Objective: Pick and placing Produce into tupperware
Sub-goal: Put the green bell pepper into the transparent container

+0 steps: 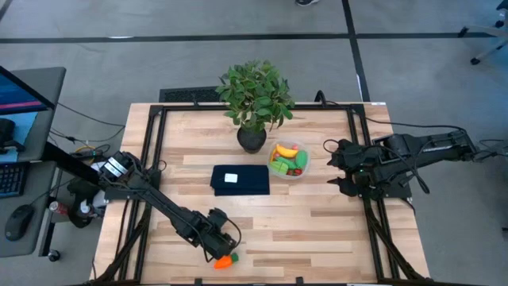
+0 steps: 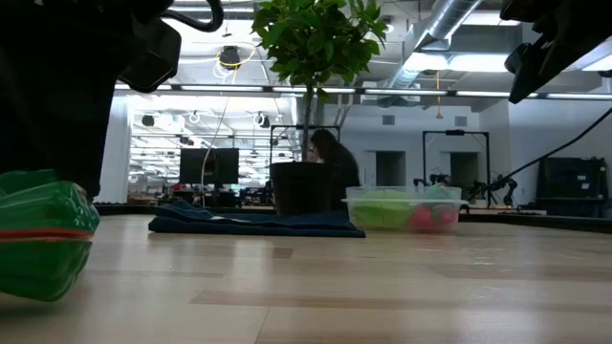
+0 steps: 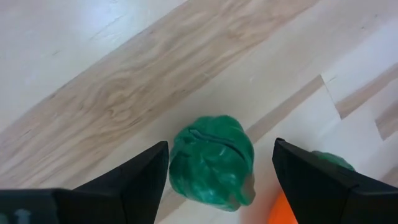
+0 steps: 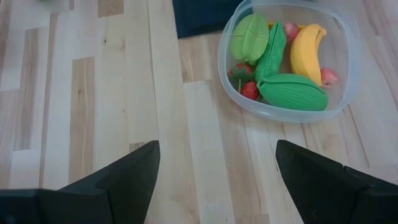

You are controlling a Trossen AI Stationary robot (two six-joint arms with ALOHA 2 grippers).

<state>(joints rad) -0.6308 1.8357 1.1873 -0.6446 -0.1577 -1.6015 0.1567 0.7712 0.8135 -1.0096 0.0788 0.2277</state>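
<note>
My left gripper (image 1: 223, 247) is down near the table's near edge and open. In the left wrist view (image 3: 221, 150) its fingers stand on either side of a lumpy green toy piece (image 3: 212, 160) lying on the wood. The orange carrot (image 1: 225, 260) with its green top (image 3: 336, 163) lies right beside it. The clear round tupperware (image 1: 287, 160) sits right of the plant pot and holds green pieces (image 4: 292, 91), a yellow banana (image 4: 308, 50) and red berries (image 4: 250, 90). My right gripper (image 1: 332, 165) hovers open to the tupperware's right (image 4: 217, 149), touching nothing.
A leafy potted plant (image 1: 254, 99) stands at the far middle of the table. A dark blue rectangle with a white label (image 1: 240, 179) lies flat in front of it, left of the tupperware. Bare wood (image 1: 317, 230) spreads across the near right of the table.
</note>
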